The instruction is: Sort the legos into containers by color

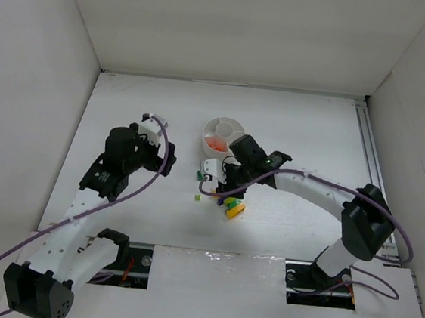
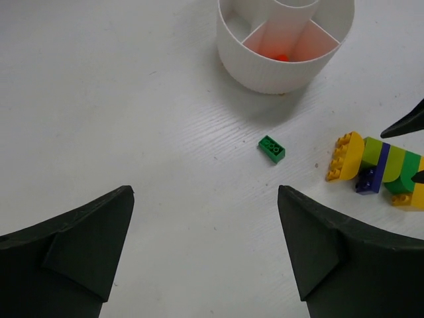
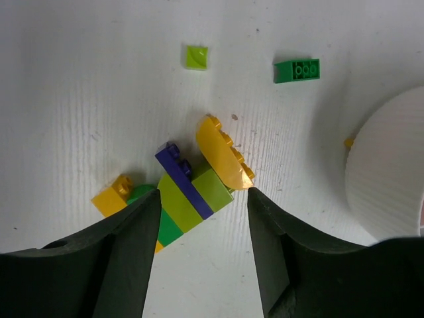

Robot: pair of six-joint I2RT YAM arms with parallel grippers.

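Right pincer [image 3: 203, 195] gapes astride the multicolour clump [image 3: 189, 191].

Cut off by the top edge of the left wrist view: the far half of the dish [image 2: 285, 66], with only an orange-red blur [image 2: 281, 57] inside, too faint to count as bricks. Cut off at that view's right edge: the multicolour clump [image 2: 377, 165]. Hidden in the right wrist view behind the right gripper's [image 3: 203, 192] fingers [image 3: 119, 252]: the clump's near end (seen whole nowhere). Lost past the right edge there: most of the dish. Too small to name: a yellow speck [image 3: 348, 142] against its wall. From above, partly covered by the right arm [image 1: 308, 186]: the dish's near side and the clump.
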